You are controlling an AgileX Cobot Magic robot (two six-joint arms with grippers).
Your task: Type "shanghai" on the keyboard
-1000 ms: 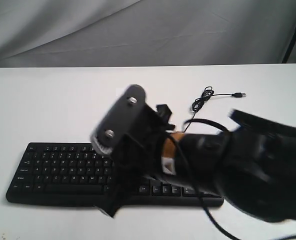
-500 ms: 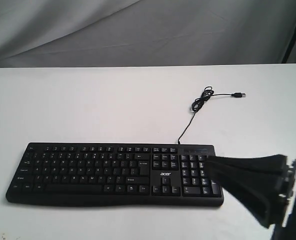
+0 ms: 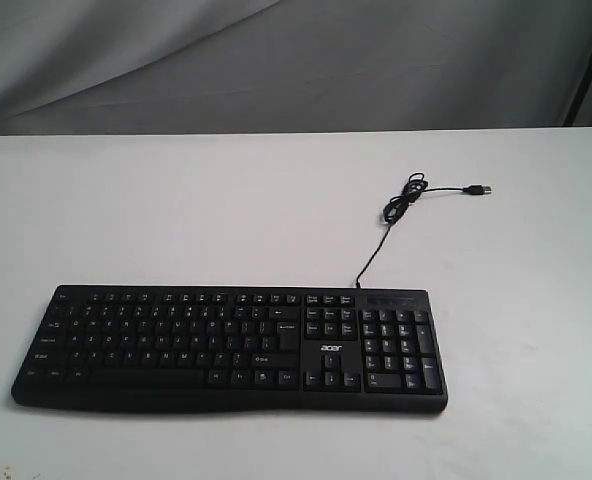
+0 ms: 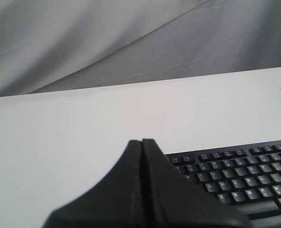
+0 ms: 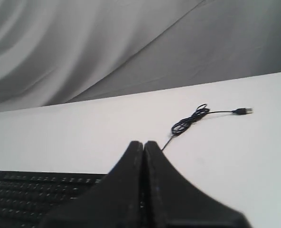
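The black keyboard lies flat near the front of the white table, number pad at its right end, white logo on it. Its thin black cable curls away toward the back right and ends in a loose USB plug. No arm or gripper shows in the exterior view. In the left wrist view my left gripper is shut with nothing in it, and part of the keyboard shows beside it. In the right wrist view my right gripper is shut and empty, with the keyboard and the cable beyond it.
Grey cloth hangs behind the table's far edge. A dark stand leg shows at the back right corner.
The right arm, which reached over the keyboard's middle a second ago, has pulled back to the right and left the exterior view. The keyboard has not moved.
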